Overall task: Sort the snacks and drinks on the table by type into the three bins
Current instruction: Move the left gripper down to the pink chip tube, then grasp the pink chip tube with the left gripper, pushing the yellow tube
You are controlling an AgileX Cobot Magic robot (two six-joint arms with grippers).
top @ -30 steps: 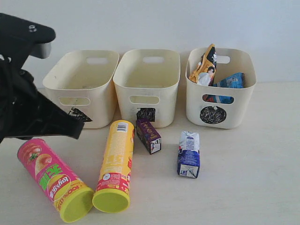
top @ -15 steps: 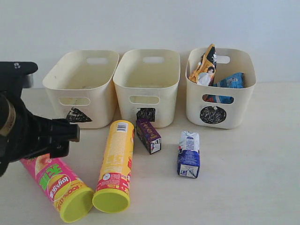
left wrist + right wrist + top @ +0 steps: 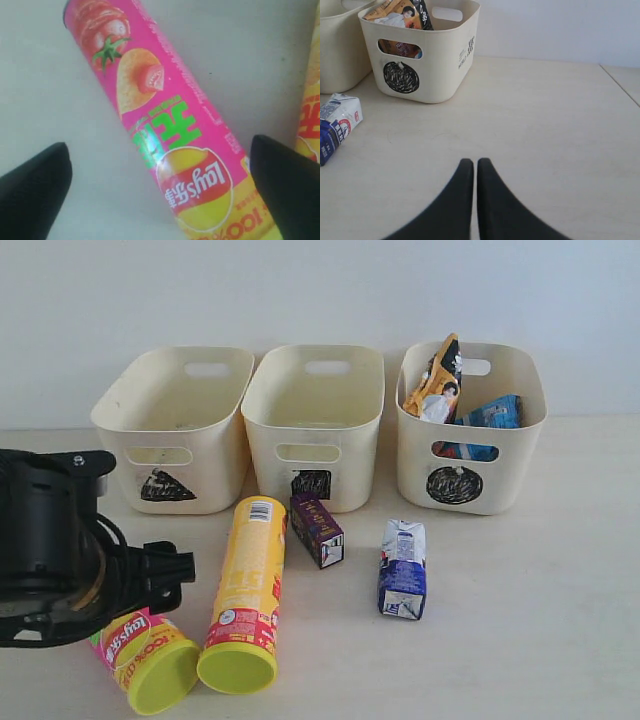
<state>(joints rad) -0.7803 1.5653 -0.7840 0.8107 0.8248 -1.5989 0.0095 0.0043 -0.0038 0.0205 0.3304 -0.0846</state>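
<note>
Looking a third done: orange-black bag (image 3: 438, 380) and blue bag (image 3: 492, 412) sit in the circle bin (image 3: 515, 475) at 1 o'clock. Pink tube (image 3: 165, 135) at 7 o'clock lies between the spread-wide left jaws; right jaws pinched together, empty. Yellow tube (image 3: 247, 585), purple carton (image 3: 317, 529), blue-white carton (image 3: 403, 570) wait on the counter (image 3: 540, 620).

Apart from my work there is a wall (image 3: 330, 290). In the exterior view it stands at the back, plain and pale bluish-grey, spanning the whole width, its foot a straight level line. My right wrist view catches the same wall (image 3: 560, 25), whiter there, again ending in a straight line at its foot.
</note>
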